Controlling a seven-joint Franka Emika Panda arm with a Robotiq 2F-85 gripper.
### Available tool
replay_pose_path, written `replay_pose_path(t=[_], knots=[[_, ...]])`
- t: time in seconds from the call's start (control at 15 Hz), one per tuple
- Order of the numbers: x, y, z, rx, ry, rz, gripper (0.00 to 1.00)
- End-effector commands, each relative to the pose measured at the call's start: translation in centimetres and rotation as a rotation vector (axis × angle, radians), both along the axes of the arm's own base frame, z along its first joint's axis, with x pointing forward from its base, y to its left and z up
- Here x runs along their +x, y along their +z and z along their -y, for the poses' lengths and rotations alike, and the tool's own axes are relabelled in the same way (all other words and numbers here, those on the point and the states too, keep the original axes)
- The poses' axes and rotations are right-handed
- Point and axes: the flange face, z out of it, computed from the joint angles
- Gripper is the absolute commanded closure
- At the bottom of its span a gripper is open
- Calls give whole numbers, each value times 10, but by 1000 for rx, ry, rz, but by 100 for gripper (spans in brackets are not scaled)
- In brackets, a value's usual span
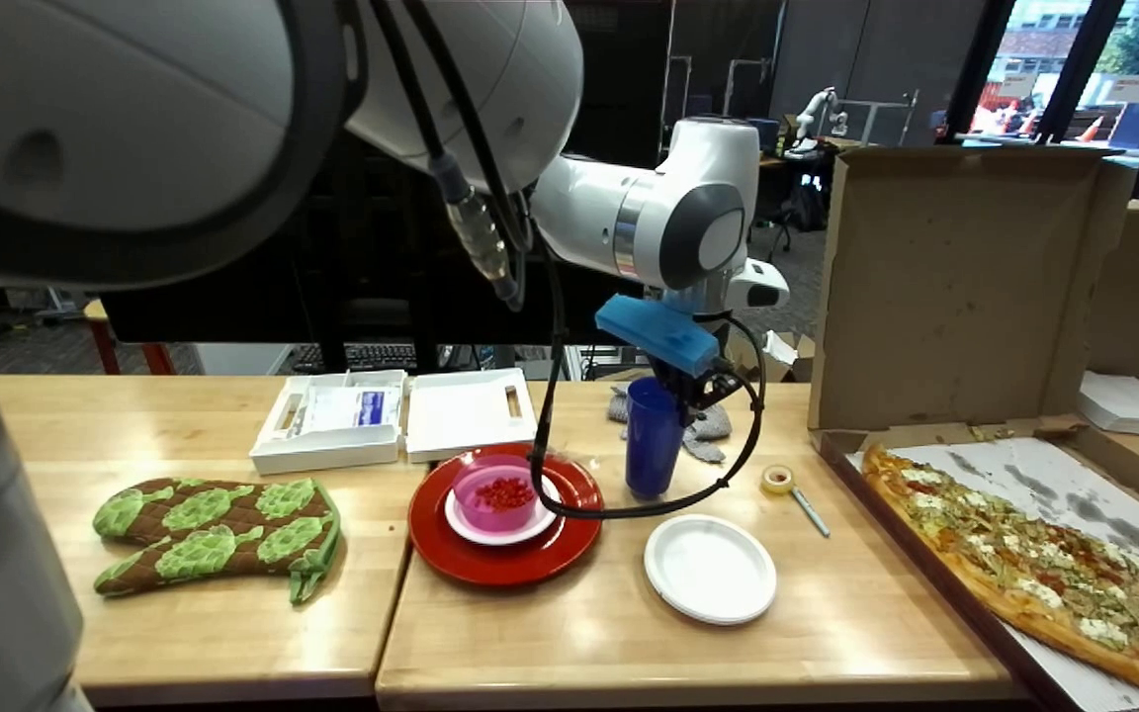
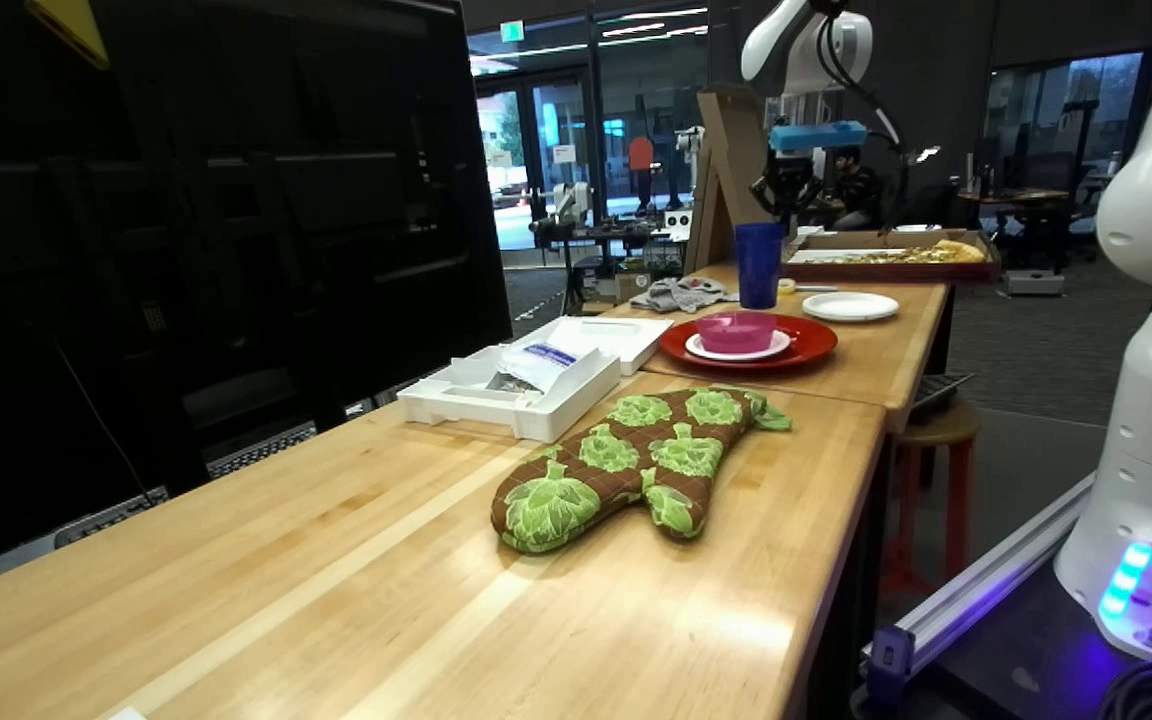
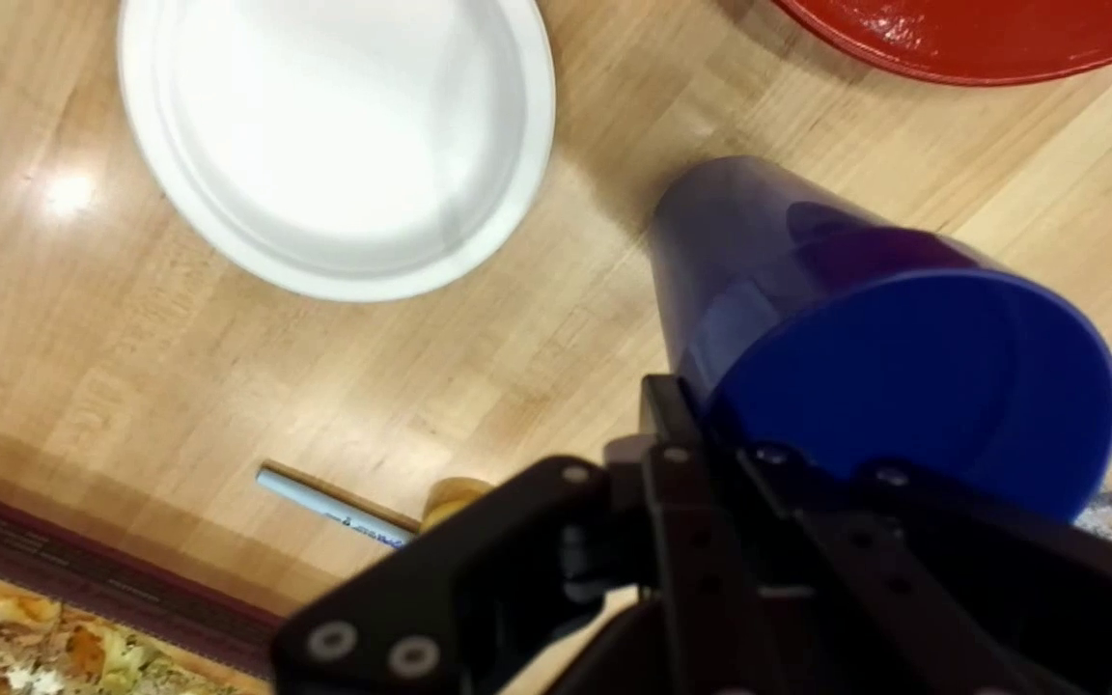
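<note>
Wrist view, from left to right: part of a pizza [image 3: 35, 637] lies in its box [image 3: 83, 574] at the lower corner; next come a white plate [image 3: 339, 135] on the table [image 3: 228, 367] and, below it, a marker [image 3: 329, 502] just beside a tape roll [image 3: 453, 500]. Beyond them the pincer [image 3: 710, 415] is clenched, apparently with one side of the blue cup [image 3: 889, 347] nipped at the rim. The cup, mouth up and leaning slightly, has its base between the white plate and a red plate [image 3: 990, 43]; whether that base bears on the table is hard to tell. Gripped by one thin wall, it could pivot or slip if raised quickly or if the pinch is shallow. A swing toward the red plate might strike the pink bowl [image 1: 471, 485] on it, spilling the red bits [image 1: 504, 494] that show in an exterior view.
</note>
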Motion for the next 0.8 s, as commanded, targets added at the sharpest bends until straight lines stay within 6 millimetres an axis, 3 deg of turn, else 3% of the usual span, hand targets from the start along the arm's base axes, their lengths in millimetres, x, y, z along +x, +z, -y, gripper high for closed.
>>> replay_pose_path(t=[0.0, 0.73], knots=[[4, 0, 5, 28, 2, 1, 99], [9, -7, 11, 38, -8, -8, 99]])
